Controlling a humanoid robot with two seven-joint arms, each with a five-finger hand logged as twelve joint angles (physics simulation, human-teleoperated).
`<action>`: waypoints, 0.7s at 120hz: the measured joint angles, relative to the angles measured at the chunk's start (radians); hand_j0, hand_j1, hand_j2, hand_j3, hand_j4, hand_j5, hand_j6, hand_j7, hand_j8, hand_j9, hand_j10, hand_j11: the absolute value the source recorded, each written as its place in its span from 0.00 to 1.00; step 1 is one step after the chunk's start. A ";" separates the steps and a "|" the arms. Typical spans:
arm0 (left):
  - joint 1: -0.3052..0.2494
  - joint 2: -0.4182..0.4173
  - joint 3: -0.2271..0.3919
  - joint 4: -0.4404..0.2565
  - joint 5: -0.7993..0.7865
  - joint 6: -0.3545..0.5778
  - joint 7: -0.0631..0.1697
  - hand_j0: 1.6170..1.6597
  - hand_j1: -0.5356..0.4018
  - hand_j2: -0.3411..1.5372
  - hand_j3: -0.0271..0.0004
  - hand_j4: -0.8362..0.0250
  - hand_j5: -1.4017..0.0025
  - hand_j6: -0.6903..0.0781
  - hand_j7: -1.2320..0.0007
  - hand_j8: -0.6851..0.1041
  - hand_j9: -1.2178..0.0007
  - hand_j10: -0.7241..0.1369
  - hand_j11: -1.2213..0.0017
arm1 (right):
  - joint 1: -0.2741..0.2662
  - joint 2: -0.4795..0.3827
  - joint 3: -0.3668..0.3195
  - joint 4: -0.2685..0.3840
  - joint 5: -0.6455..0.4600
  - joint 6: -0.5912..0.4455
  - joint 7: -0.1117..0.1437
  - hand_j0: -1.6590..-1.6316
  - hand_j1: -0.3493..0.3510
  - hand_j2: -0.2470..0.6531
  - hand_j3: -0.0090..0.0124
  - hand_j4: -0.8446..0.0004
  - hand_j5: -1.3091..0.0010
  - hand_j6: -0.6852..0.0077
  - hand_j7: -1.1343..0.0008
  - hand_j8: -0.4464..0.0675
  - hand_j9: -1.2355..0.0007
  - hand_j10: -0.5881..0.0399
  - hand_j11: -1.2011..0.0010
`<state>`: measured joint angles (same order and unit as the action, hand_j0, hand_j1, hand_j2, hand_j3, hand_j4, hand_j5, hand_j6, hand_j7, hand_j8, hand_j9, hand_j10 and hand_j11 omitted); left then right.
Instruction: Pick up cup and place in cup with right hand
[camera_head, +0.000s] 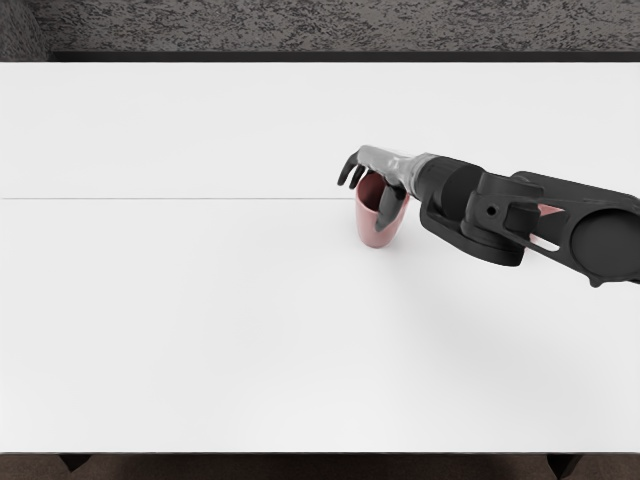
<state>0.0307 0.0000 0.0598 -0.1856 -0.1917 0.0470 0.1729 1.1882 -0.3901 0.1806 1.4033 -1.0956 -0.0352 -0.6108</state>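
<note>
Reaching across the pink cup's (376, 232) rim, right hand (385, 165); can't tell from here whether its fingers are closed on it. Cup's over the worktop (200, 320). Pink object (547, 210), mostly hidden by the arm (605, 243), right of the cup

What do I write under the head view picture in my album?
The robot's right hand at a pink cup over a white table.

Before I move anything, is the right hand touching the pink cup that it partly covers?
Cannot tell. In the head view, the right hand overlaps the rim and side of the pink cup, hiding any contact or gap.
</note>
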 joint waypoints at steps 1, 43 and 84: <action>0.000 0.000 0.000 0.000 0.000 0.000 0.000 0.96 0.94 0.18 0.98 0.97 1.00 0.90 1.00 0.87 1.00 0.84 1.00 | 0.000 0.000 0.000 0.000 0.001 0.000 0.000 0.06 0.65 0.31 0.42 0.44 0.61 0.35 0.51 0.24 0.57 0.47 0.54; 0.000 0.000 0.000 0.000 0.000 0.000 0.000 0.96 0.94 0.18 0.99 0.97 1.00 0.90 1.00 0.87 1.00 0.84 1.00 | 0.031 -0.017 0.048 0.025 0.026 0.055 0.000 0.10 0.66 0.33 0.42 0.46 0.54 0.33 0.48 0.31 0.51 0.51 0.50; 0.000 0.000 0.000 0.000 0.000 0.000 0.000 0.96 0.94 0.18 0.99 0.97 1.00 0.90 1.00 0.87 1.00 0.84 1.00 | 0.089 -0.069 0.153 0.042 0.083 0.164 0.000 0.10 0.65 0.32 0.42 0.48 0.53 0.33 0.47 0.31 0.50 0.51 0.50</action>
<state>0.0307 0.0000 0.0598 -0.1856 -0.1917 0.0469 0.1728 1.2768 -0.4590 0.3332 1.4455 -1.0130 0.1286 -0.6109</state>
